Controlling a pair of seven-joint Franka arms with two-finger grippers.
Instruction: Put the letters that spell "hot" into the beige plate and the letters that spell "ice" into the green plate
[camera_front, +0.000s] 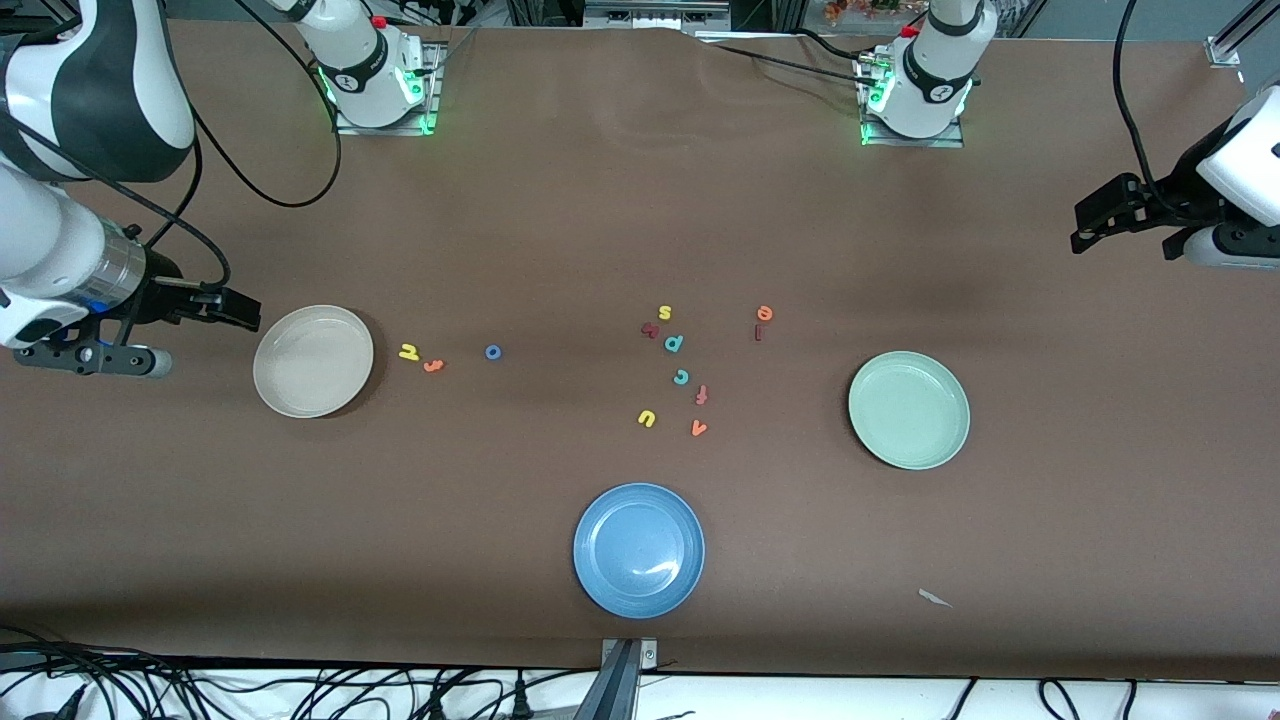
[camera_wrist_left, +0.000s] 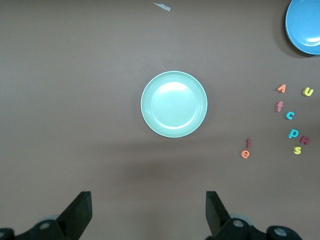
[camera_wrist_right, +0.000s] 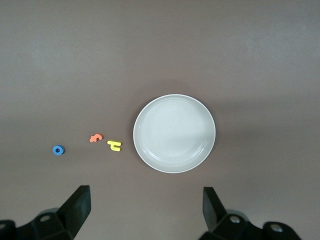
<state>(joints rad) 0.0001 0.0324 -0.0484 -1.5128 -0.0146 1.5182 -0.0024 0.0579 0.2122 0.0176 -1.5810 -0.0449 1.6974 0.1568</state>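
The beige plate (camera_front: 313, 360) lies toward the right arm's end with nothing in it. Beside it lie the yellow h (camera_front: 409, 352), orange t (camera_front: 433, 365) and blue o (camera_front: 493, 352). The green plate (camera_front: 908, 409), also bare, lies toward the left arm's end. The orange e (camera_front: 765, 313) and maroon i (camera_front: 758, 333) lie together, and the teal c (camera_front: 681, 377) sits in the middle cluster. My right gripper (camera_front: 235, 308) hangs open beside the beige plate (camera_wrist_right: 174, 133). My left gripper (camera_front: 1085, 225) hangs open, off from the green plate (camera_wrist_left: 174, 104).
A blue plate (camera_front: 639, 549) lies nearest the front camera. Mid-table lie other letters: yellow s (camera_front: 664, 313), teal p (camera_front: 674, 343), red-orange f (camera_front: 702, 394), yellow u (camera_front: 646, 418), orange v (camera_front: 699, 428). A white scrap (camera_front: 935, 598) lies near the front edge.
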